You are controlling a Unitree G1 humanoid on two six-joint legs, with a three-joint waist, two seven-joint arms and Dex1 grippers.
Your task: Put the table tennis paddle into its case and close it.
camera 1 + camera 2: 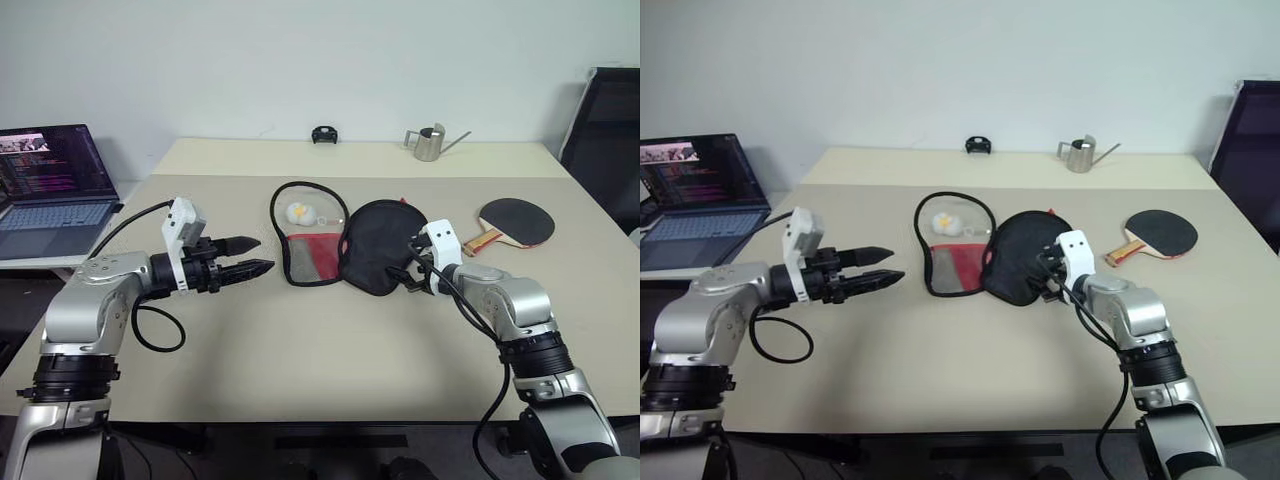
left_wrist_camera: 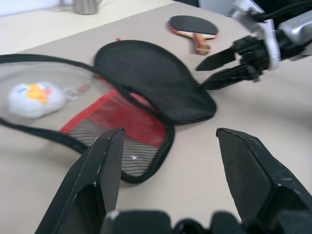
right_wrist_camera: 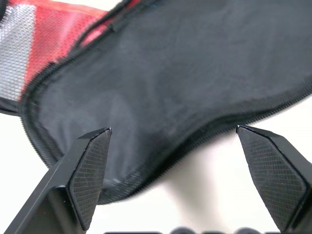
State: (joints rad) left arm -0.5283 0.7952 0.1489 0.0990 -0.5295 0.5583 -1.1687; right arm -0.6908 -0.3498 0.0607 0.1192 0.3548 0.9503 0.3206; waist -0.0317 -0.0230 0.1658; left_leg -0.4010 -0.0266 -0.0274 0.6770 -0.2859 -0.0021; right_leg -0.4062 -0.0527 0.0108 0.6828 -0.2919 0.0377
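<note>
Both black two-fingered grippers hover mid-frame with fingers spread, holding nothing: left gripper (image 1: 252,256) at centre-left, right gripper (image 2: 212,74) at the black fabric zip case (image 1: 378,245), which lies unzipped at centre. Upper right lies the black-rubber, wooden-handled table tennis paddle (image 1: 516,221), apart.

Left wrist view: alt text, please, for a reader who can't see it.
An opened black fabric paddle-shaped case with red mesh lining lies on a beige table between the open left gripper and open right gripper. A black-rubber, wooden-handled paddle lies beyond.
</note>
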